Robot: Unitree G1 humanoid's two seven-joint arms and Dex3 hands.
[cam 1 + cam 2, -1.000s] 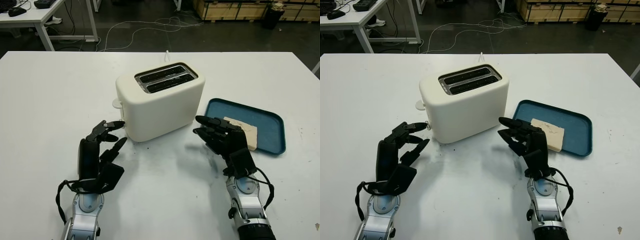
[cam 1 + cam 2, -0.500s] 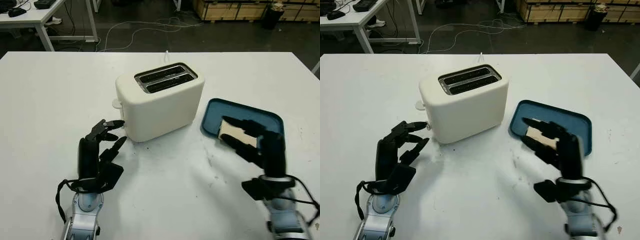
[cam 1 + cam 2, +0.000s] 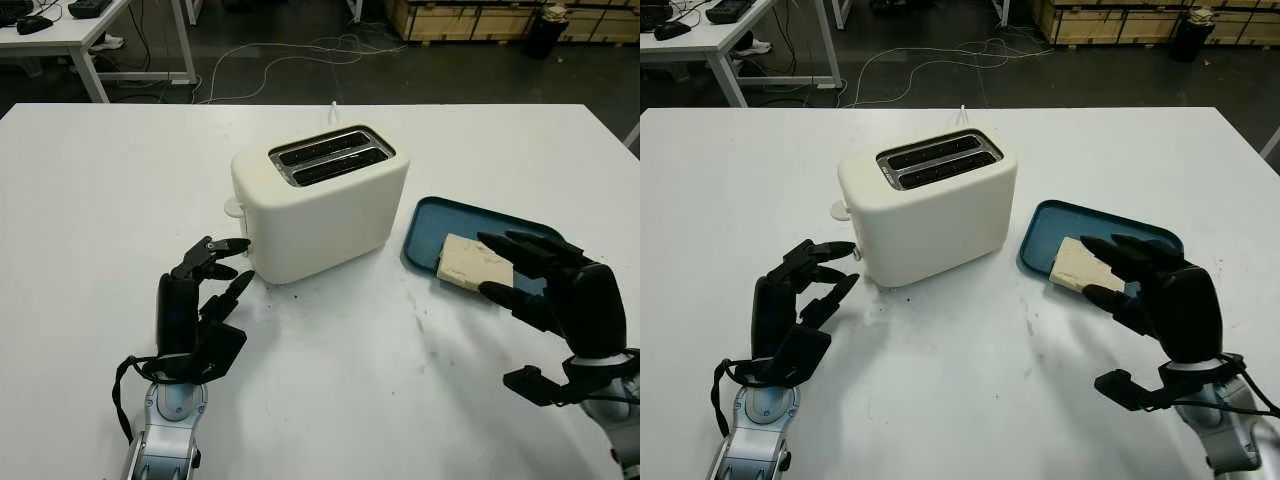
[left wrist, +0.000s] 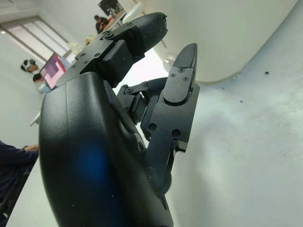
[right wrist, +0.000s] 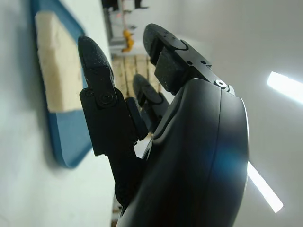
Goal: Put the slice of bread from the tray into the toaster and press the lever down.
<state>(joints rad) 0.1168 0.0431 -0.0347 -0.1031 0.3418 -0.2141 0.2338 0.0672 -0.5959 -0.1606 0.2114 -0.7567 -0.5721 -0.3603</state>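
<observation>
A pale slice of bread [image 3: 472, 262] lies flat in the blue tray [image 3: 432, 218] to the right of the toaster. The cream two-slot toaster [image 3: 320, 200] stands mid-table with its lever [image 3: 233, 208] on the left end, up. My right hand [image 3: 535, 272] is open and hovers at the tray's near right side, fingertips over the bread's right edge, not gripping it. The bread [image 5: 56, 66] and tray [image 5: 71, 142] also appear in the right wrist view. My left hand [image 3: 205, 285] is open, just left of the toaster's front corner.
The white table [image 3: 100, 180] stretches wide around the toaster. A white cord [image 3: 334, 107] leaves the toaster's back toward the far edge. Beyond the table are another desk [image 3: 70, 30], floor cables and wooden crates [image 3: 470, 18].
My right hand has swung from beside the toaster's front right to the right and now hovers over the tray by the bread. The left hand has stayed put.
</observation>
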